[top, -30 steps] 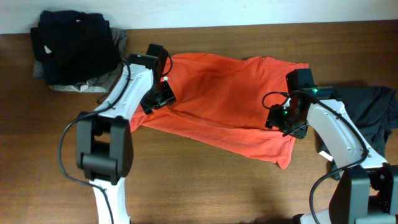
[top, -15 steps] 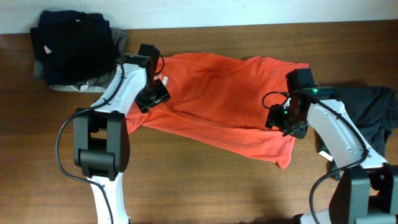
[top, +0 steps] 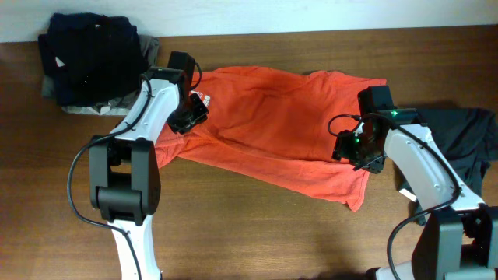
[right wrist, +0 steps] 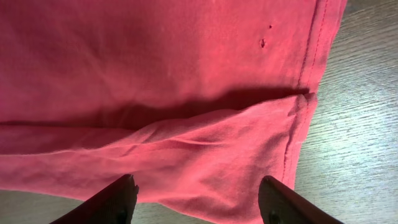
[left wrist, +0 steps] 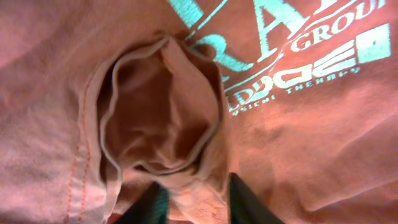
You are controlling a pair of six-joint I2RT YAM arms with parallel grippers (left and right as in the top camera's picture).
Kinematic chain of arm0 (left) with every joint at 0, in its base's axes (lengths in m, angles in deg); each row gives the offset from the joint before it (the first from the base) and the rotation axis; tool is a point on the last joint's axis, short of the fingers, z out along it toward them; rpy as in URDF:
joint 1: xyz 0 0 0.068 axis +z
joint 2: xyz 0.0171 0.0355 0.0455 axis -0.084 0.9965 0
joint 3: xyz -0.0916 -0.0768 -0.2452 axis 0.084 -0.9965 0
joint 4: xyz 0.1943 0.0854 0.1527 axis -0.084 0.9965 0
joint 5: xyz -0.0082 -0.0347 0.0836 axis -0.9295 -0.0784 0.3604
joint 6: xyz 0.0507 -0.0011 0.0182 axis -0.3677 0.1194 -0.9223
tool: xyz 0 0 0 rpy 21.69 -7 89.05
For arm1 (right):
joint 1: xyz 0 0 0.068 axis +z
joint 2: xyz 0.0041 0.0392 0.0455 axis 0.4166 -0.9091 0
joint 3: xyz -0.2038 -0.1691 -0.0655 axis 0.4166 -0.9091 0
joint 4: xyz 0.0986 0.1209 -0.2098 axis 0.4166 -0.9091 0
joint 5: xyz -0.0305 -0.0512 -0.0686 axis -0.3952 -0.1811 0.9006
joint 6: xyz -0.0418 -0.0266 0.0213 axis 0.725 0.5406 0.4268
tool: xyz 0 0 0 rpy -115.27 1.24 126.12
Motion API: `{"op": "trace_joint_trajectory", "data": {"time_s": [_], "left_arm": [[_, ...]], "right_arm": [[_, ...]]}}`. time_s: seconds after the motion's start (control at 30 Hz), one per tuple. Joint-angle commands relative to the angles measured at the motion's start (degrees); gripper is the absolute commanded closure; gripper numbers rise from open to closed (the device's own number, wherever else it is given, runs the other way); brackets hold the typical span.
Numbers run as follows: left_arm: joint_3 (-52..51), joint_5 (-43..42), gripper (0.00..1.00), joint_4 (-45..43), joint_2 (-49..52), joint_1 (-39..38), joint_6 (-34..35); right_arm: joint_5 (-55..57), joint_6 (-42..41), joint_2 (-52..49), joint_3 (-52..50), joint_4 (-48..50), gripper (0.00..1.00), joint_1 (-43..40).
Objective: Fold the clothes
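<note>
— Since the brown wooden table (top: 257, 249) fills the view, what lies on it beside the shirt?
— A heap of black and grey garments (top: 93, 54) sits at the far left corner, close by the left arm. A crumpled charcoal garment (top: 467, 132) lies at the right edge, partly behind the right arm.
— And the shirt?
— The red-orange cotton T-shirt (top: 280, 132) lies spread and wrinkled across the middle, between those two. White lettering (left wrist: 292, 56) runs beside a gaping hemmed opening (left wrist: 155, 112).
— The claws?
— The left gripper (left wrist: 196, 208) is closing around a bunched fold just below that opening. The right gripper (right wrist: 199, 202) hangs wide apart over the shirt's stitched corner, gripping nothing.
— Any change from a second ago?
— The left arm has slid toward the shirt's left edge and drawn its fingers in. The right one has not moved.
</note>
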Motion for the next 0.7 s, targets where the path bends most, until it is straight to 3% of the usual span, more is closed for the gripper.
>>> {"op": "trace_joint_trajectory", "data": {"time_s": [0.0, 0.1, 0.2, 0.4, 0.43, 0.5, 0.6, 0.63, 0.67], "left_arm": [[-0.3, -0.2, 0.82, -1.8, 0.0, 0.2, -1.0], [-0.3, -0.5, 0.99, -4.3, 0.0, 0.1, -1.1], [-0.3, -3.7, 0.99, -7.1, 0.0, -0.1, -1.2], [-0.3, -6.6, 0.96, -13.7, 0.0, -1.9, -9.4], [-0.2, -6.6, 0.91, -13.9, 0.0, -2.1, -10.8], [-0.1, -6.6, 0.68, -13.7, 0.0, -2.3, -13.4], [0.0, -6.6, 0.08, -11.3, 0.0, -2.3, -14.3], [0.2, -6.6, 0.01, -10.1, 0.0, -2.1, -14.3], [0.3, -6.6, 0.01, -8.8, 0.0, -1.9, -14.3]], "right_arm": [[-0.5, 0.4, -0.3, -0.2, -0.1, 0.32, -0.1], [-0.5, 0.4, -0.3, -0.2, 0.0, 0.32, -0.1], [-0.5, 0.4, -0.3, -0.2, 0.0, 0.32, -0.1], [-0.5, 0.4, -0.3, -0.2, -0.3, 0.32, -0.1], [-0.5, 0.4, -0.3, -0.2, -0.3, 0.32, -0.1], [-0.5, 0.4, -0.3, -0.2, -0.3, 0.32, -0.1], [-0.5, 0.4, -0.3, -0.2, -0.2, 0.33, -0.1], [-0.5, 0.4, -0.3, -0.2, -0.2, 0.32, -0.1], [-0.5, 0.4, -0.3, -0.2, -0.2, 0.32, -0.1]]}}
